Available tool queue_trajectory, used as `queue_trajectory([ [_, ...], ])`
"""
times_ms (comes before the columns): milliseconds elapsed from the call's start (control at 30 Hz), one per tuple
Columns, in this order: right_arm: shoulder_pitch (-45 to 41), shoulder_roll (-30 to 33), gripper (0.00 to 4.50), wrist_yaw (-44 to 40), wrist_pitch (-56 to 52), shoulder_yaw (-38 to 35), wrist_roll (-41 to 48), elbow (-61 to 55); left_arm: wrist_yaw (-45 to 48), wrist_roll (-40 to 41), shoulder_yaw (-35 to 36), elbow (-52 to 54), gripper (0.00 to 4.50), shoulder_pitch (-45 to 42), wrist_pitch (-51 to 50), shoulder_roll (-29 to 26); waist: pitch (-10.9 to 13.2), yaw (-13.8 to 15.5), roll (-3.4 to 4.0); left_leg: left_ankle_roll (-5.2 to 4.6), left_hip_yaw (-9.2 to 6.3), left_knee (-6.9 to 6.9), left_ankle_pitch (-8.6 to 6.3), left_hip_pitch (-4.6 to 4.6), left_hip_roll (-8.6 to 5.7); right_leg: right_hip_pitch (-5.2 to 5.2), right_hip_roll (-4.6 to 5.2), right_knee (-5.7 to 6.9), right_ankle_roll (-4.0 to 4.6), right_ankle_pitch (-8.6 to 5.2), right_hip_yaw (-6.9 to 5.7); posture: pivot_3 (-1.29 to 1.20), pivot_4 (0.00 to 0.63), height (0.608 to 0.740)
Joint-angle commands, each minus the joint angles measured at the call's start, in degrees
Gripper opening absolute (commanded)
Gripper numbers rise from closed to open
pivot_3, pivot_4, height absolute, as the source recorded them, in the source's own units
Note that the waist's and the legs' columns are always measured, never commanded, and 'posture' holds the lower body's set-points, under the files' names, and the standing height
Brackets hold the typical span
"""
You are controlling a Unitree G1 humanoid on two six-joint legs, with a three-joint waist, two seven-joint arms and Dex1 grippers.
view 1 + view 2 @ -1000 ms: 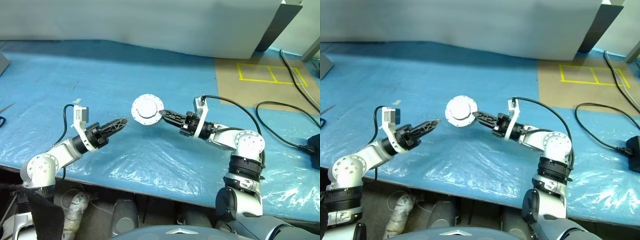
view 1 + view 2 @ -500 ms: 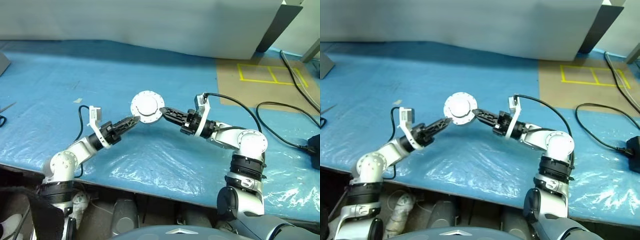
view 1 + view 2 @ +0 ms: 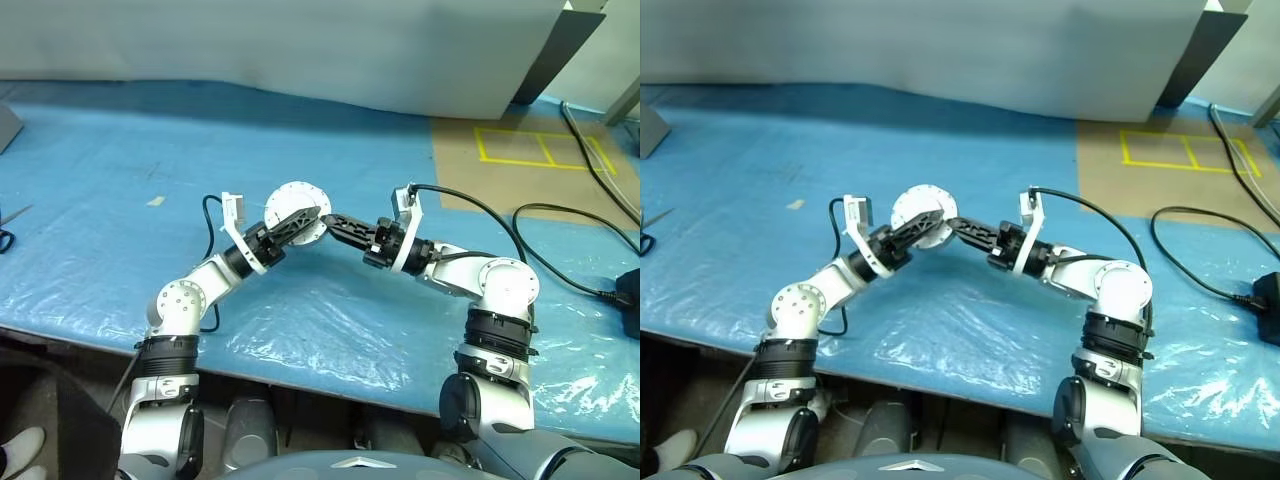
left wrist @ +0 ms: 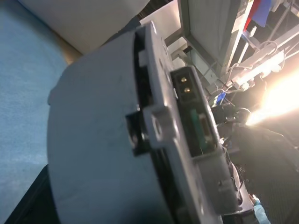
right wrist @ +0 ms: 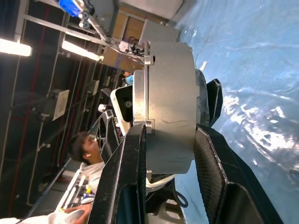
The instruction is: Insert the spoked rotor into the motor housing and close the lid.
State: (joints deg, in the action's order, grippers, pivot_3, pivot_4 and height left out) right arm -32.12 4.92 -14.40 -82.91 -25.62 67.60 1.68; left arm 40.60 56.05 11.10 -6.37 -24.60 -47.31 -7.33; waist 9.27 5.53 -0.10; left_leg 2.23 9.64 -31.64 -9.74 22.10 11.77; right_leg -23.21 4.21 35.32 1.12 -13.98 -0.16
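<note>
My right gripper [image 3: 326, 219] is shut on the rim of the motor housing [image 3: 296, 206], a round squat silver piece held in the air above the table. Its plain pale face looks up, so the windings are hidden. In the right wrist view the housing [image 5: 170, 102] sits clamped between the two black fingers [image 5: 125, 177]. My left gripper [image 3: 296, 221] is open, its fingers spread at the housing's near left edge. The left wrist view has the housing [image 4: 93, 140] very close, with a flange and a connector. The spoked rotor is out of view. Whether the lid is on the housing I cannot tell.
The table [image 3: 120, 130] is covered in blue plastic sheet. A brown board with a yellow tape rectangle [image 3: 545, 147] lies at the back right, with black cables [image 3: 560, 260] beside it. A white panel [image 3: 300, 50] stands along the back. A person [image 5: 86, 147] shows in the background.
My left arm has swung right and forward from the table's left side until its fingers reached the housing's edge. The right gripper has kept the housing still.
</note>
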Motion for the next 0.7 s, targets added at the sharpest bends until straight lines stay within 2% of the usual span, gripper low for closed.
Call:
queue_trajectory([
  [33,-0.45,-0.63,1.13,-0.26,0.51,0.54,4.37,-2.56,-2.04,1.47,2.54,-1.52,4.06,-1.44,0.15,0.87,0.0,-0.07,0.0,0.0,0.0,-0.01,0.0,-0.01,0.0,0.0,0.0,0.02,0.0,0.0,0.01,0.0,0.15,0.74],
  [167,-0.04,-0.74,1.13,0.33,1.1,0.75,4.66,-2.65,-5.33,-0.36,2.88,-1.92,3.01,-1.62,1.38,1.5,0.01,0.11,0.0,0.0,-0.02,-0.06,0.0,0.04,0.0,-0.02,0.0,0.05,0.0,0.0,-0.01,0.0,0.15,0.74],
  [300,0.1,-0.96,1.13,1.08,1.89,1.06,4.68,-2.27,-3.08,2.94,2.76,0.12,2.88,0.05,-1.2,1.79,0.01,0.12,-0.01,0.0,-0.03,-0.13,0.0,0.06,-0.01,-0.01,0.01,0.08,0.0,0.0,-0.01,0.0,0.15,0.74],
  [400,0.4,-0.86,1.13,1.82,3.14,2.03,3.19,-3.04,-3.87,0.73,0.72,1.17,2.77,0.73,-0.59,1.33,0.01,0.12,0.0,0.0,-0.05,-0.13,0.0,0.05,0.0,-0.01,0.0,0.1,0.0,0.0,-0.02,0.0,0.15,0.74],
  [533,0.73,-0.85,1.13,2.91,5.8,3.25,1.28,-4.1,-2.13,3.18,1.29,1.93,2.77,1.36,-1.92,0.79,0.01,0.08,-0.01,0.0,-0.07,-0.21,0.0,0.07,0.0,-0.01,0.01,0.13,0.0,0.0,-0.03,0.0,0.15,0.74],
  [700,0.95,-0.68,1.13,2.55,7.57,4.53,0.95,-4.33,-4.08,1.72,1.19,1.29,2.77,0.75,-0.54,0.41,0.01,0.09,0.0,0.0,-0.1,-0.23,0.0,0.07,0.0,-0.01,0.01,0.16,0.0,0.0,-0.04,0.0,0.15,0.74],
])
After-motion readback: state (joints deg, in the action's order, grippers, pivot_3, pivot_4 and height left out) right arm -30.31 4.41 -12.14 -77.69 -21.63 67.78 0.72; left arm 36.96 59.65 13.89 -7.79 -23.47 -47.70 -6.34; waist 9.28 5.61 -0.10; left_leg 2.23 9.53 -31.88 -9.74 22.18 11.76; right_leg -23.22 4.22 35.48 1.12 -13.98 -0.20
